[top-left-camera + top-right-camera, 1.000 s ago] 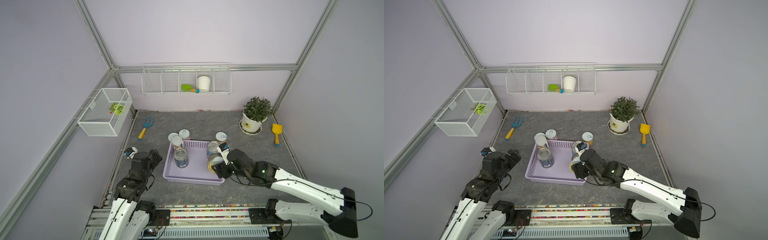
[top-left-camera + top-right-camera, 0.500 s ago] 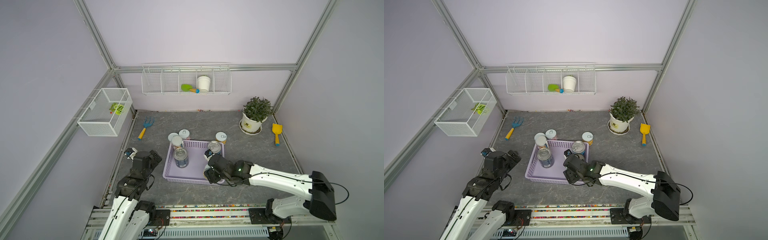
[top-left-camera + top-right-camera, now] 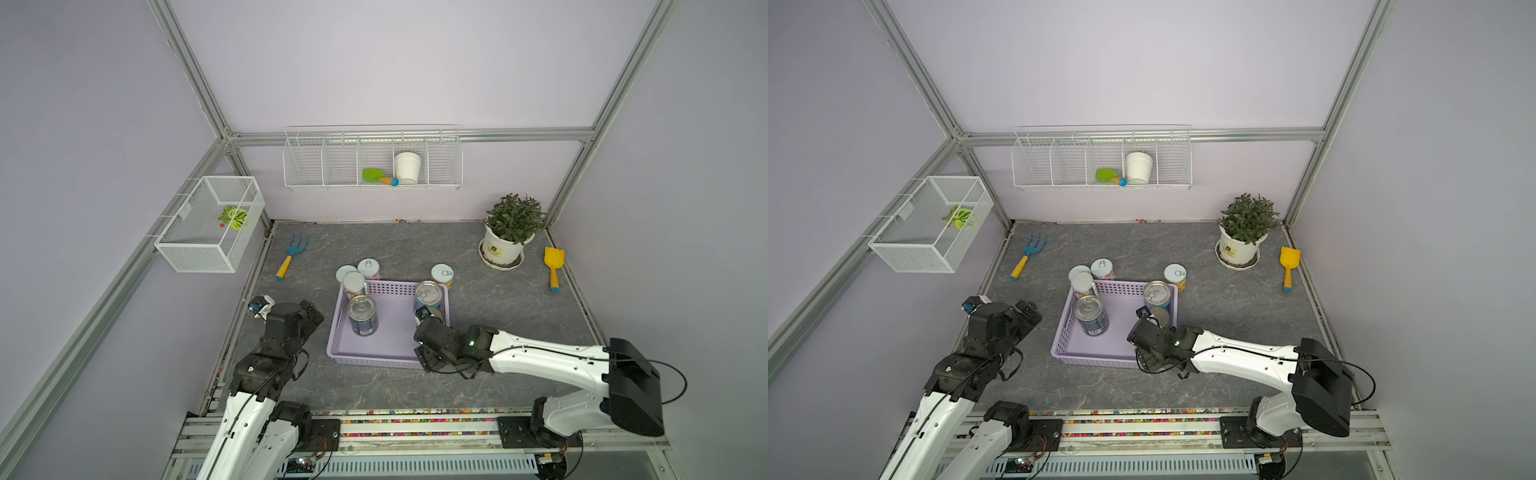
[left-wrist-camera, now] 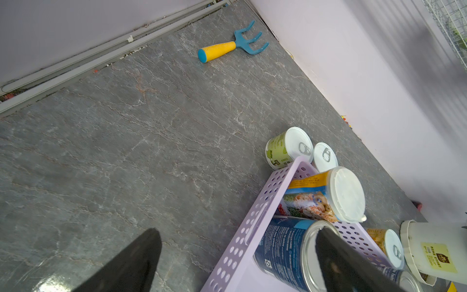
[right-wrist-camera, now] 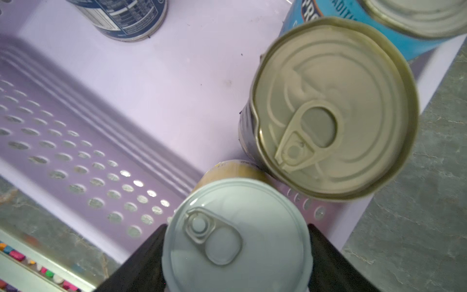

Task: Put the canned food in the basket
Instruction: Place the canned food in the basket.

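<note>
The right end effector (image 5: 237, 257) clamps a pale-lidded tin (image 5: 235, 227) above the near corner of the shallow lavender perforated plastic basket (image 3: 374, 360), already holding 4 tins (image 3: 363, 313); 3 more tins (image 3: 368, 268) stand on the grey tabletop (image 3: 498, 316) behind it. The left end effector (image 4: 237, 230) gapes, empty.

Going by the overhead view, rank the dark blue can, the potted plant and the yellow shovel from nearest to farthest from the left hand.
From the left hand:
1. Dark blue can, in the left half of the basket.
2. Potted plant, back right corner.
3. Yellow shovel, along the right edge.
</note>
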Robot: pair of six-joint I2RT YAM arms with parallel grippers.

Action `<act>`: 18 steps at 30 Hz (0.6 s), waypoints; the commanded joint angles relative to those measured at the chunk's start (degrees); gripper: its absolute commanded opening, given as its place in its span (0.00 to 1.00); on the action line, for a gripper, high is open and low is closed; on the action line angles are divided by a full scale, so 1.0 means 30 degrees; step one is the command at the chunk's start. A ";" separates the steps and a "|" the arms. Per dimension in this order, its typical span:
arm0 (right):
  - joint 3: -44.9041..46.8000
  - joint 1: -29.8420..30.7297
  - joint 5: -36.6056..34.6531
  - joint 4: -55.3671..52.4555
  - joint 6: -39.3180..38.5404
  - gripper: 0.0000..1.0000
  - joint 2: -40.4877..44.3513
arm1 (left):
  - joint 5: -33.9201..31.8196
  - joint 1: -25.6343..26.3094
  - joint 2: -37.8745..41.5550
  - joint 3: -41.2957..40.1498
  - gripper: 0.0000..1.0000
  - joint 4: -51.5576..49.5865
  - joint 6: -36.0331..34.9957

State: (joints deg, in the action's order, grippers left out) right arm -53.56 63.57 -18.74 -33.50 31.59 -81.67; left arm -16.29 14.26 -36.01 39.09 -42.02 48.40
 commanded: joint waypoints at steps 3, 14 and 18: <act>0.0634 -0.0359 -0.2294 -0.1407 0.0455 0.35 0.0331 | -0.0047 -0.0004 0.0109 0.0183 1.00 -0.0195 0.0044; 0.0803 -0.1334 -0.1294 -0.1182 0.0452 0.58 -0.0281 | 0.0129 0.0019 -0.0005 0.0168 1.00 -0.0122 0.0009; 0.0687 -0.1329 -0.1219 -0.1116 0.0455 0.65 -0.0632 | 0.0211 0.0013 -0.0199 0.0215 1.00 -0.0107 0.0002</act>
State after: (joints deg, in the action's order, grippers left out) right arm -52.53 60.40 -19.57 -33.21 32.29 -82.15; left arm -16.23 14.26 -36.27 39.09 -42.06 48.40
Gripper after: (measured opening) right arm 0.784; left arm 0.999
